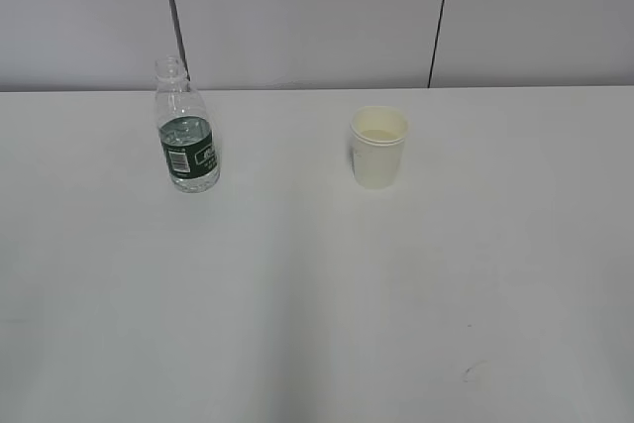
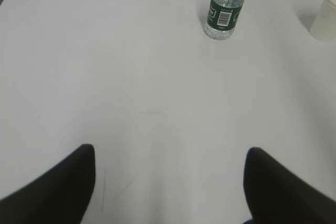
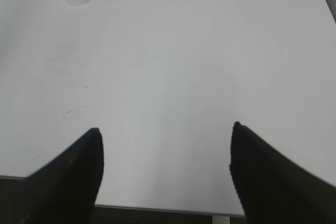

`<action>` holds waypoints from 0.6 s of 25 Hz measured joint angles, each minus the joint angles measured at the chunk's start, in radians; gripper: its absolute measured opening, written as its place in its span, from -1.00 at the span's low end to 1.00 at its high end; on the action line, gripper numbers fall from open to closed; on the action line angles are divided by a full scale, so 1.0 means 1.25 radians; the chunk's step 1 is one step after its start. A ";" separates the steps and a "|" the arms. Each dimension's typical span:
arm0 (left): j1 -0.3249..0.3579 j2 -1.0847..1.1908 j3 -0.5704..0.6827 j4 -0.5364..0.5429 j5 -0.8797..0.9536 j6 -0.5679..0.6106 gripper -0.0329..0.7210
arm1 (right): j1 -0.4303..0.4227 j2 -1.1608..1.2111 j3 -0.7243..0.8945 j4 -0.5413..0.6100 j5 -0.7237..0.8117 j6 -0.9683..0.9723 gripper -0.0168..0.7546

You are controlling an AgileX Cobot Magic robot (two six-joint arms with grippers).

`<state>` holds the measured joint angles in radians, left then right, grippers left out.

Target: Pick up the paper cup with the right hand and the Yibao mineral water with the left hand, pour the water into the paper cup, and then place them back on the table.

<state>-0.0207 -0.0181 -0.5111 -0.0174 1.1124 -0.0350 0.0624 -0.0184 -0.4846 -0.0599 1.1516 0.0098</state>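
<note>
Bottle: Yibao mineral water [image 1: 186,136] upright, uncapped for pouring.
Cup: paper cup [image 1: 378,147] right of it, apart.
My pincers: left [image 2: 170,182] and right [image 3: 165,169] spread wide, empty.

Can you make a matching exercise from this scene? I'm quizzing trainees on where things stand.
Things:
1. Yibao mineral water
2. paper cup
3. left gripper
4. table

States:
A. open, holding nothing, away from the objects
B. upright on the exterior view's left, uncapped
C. white, faint scuff marks
D. upright, right of the bottle, apart from it

Pairs: 1-B, 2-D, 3-A, 4-C
</note>
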 joint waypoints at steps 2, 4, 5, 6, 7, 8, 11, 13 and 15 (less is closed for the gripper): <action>0.000 0.000 0.000 0.000 0.000 0.000 0.50 | -0.002 0.000 0.000 -0.004 -0.001 0.000 0.56; 0.000 0.000 0.000 0.000 0.000 0.000 0.50 | -0.003 0.000 0.000 -0.005 -0.001 0.000 0.56; 0.000 0.000 0.000 0.000 0.000 0.000 0.50 | -0.003 0.000 0.000 -0.005 -0.001 0.000 0.56; 0.000 0.000 0.000 0.000 0.000 0.000 0.50 | -0.003 0.000 0.000 -0.005 -0.001 0.000 0.56; 0.000 0.000 0.000 0.000 0.000 0.000 0.50 | -0.003 0.000 0.000 -0.007 -0.001 0.000 0.56; 0.000 0.000 0.000 0.000 0.000 0.000 0.50 | -0.003 0.000 0.000 -0.008 -0.001 0.000 0.56; 0.000 0.000 0.000 0.000 0.000 0.000 0.50 | -0.003 0.000 0.000 -0.010 -0.001 0.000 0.56; 0.000 0.000 0.000 0.000 0.000 0.000 0.50 | -0.003 0.000 0.000 -0.010 -0.001 0.000 0.56; 0.000 0.000 0.000 0.000 0.000 0.000 0.50 | -0.003 0.000 0.000 -0.011 -0.001 0.000 0.56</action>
<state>-0.0207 -0.0181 -0.5111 -0.0174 1.1124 -0.0350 0.0586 -0.0184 -0.4846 -0.0738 1.1500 0.0098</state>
